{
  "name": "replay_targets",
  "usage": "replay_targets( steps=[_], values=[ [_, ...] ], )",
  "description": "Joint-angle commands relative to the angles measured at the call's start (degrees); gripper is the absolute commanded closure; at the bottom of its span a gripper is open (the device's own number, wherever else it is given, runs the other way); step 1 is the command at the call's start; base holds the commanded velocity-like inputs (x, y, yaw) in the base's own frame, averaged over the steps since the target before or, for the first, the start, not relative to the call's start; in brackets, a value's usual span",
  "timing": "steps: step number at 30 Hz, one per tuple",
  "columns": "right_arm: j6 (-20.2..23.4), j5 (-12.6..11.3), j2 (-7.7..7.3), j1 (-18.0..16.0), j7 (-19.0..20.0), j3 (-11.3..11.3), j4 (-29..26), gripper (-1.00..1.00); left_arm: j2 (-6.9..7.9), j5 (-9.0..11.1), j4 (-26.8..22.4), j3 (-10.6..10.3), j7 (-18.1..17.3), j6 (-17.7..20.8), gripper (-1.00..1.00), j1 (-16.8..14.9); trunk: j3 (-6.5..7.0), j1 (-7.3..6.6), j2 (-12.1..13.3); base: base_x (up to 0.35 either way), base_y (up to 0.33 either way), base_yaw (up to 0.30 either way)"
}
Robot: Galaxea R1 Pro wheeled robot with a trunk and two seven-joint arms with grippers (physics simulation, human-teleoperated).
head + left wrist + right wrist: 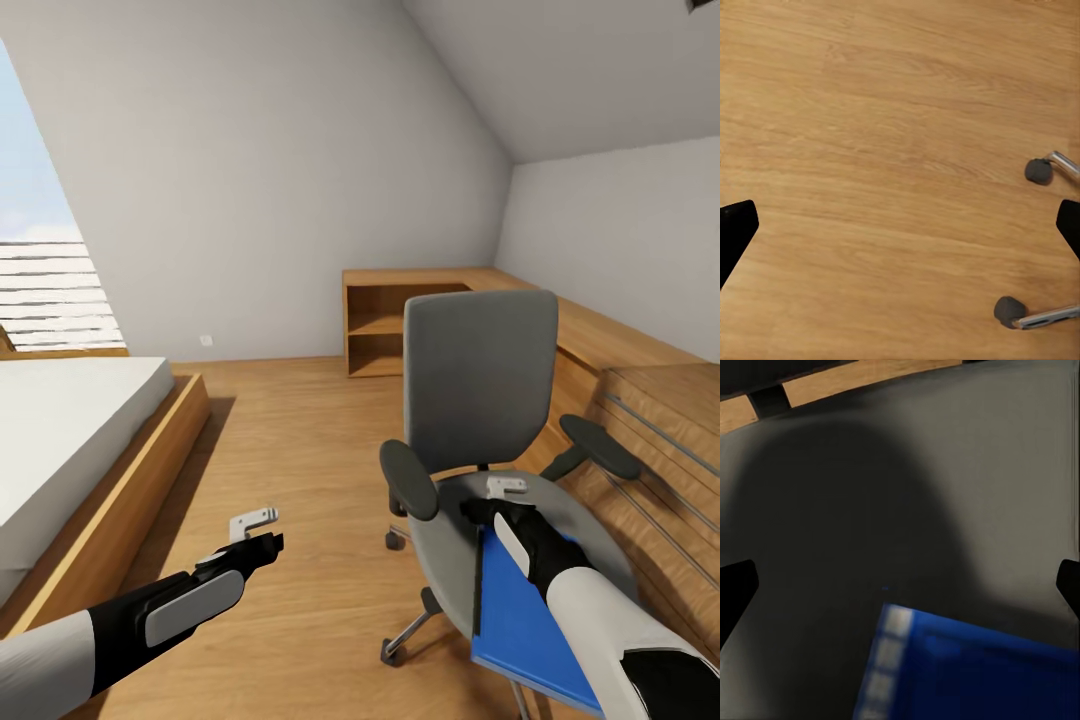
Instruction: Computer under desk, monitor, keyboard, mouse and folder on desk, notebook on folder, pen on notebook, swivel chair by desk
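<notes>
Right gripper (505, 490) jaws open, over the folder (520, 625) on the chair (480, 400). Left gripper (262, 528) open, idle. Risk: thin folder slides off seat if nudged.

Matt grey padded swivel chair (480, 375), smooth blue folder (525, 625), wood-grain floor (885, 150)

One swivel chair (480, 400), one blue folder (520, 630), one bed (70, 440), one wooden shelf unit (400, 320).
</notes>
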Motion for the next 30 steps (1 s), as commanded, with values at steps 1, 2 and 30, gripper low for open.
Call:
replay_targets(
  steps=[1,2,30],
  values=[
    [0.2,-0.6,-0.06,0.0,-0.4,0.3,-0.2,-1.00,0.04,0.3,-0.1,-0.2,0.2,-0.1,-1.00,-0.1,0.13,-0.23,0.4,0.000,0.000,0.000],
    [0.0,-0.6,-0.07,0.0,-0.4,0.3,-0.2,-1.00,0.05,0.3,-0.1,-0.2,0.2,-0.1,-1.00,-0.1,0.30,-0.45,0.8,0.000,0.000,0.000],
    [-8.6,-1.3,-0.43,0.0,-0.4,-0.9,-3.5,-1.00,0.04,0.3,0.0,-0.2,0.3,-0.1,-1.00,-0.1,4.79,-5.94,10.8,0.000,0.000,0.000]
  ],
)
